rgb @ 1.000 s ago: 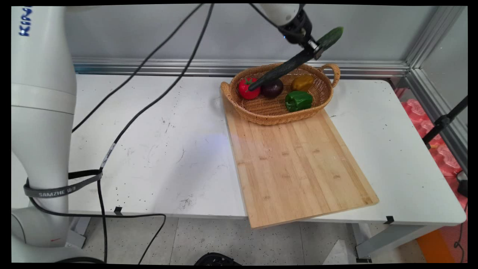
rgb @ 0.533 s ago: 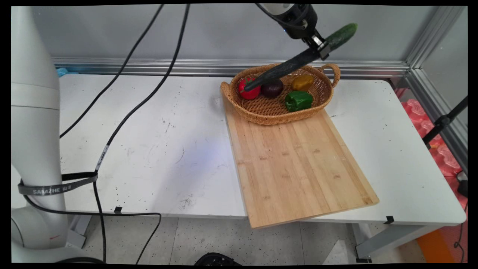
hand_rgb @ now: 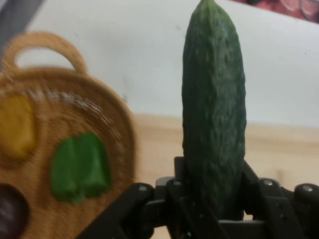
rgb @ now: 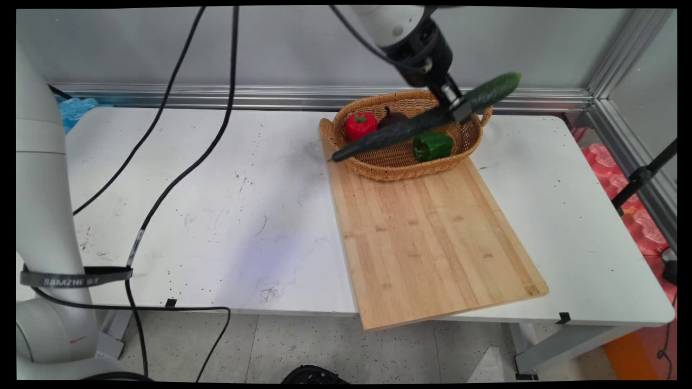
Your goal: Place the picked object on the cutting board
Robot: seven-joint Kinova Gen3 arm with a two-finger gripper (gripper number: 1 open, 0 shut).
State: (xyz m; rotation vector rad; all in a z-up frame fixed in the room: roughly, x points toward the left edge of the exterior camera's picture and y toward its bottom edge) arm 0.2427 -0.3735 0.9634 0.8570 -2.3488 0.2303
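Note:
My gripper (rgb: 453,108) is shut on a long dark green cucumber (rgb: 421,120), held in the air above the wicker basket (rgb: 397,162). The cucumber slants from upper right down to lower left, its low tip past the basket's front left rim. In the hand view the cucumber (hand_rgb: 214,109) stands up between the gripper's (hand_rgb: 214,201) fingers. Inside the basket lie a red tomato (rgb: 360,125), a dark purple vegetable (rgb: 390,117) partly hidden by the cucumber, and a green bell pepper (rgb: 432,146). The hand view also shows a yellow vegetable (hand_rgb: 16,127) beside the green pepper (hand_rgb: 79,167).
A wooden cutting board (rgb: 432,237) lies in front of the basket, reaching over the table's near edge. Black cables (rgb: 184,140) hang across the left of the white table (rgb: 216,216). A metal rail runs along the wall behind.
The gripper has come up and forward with the cucumber, whose low tip has swung from over the tomato to the basket's front left rim.

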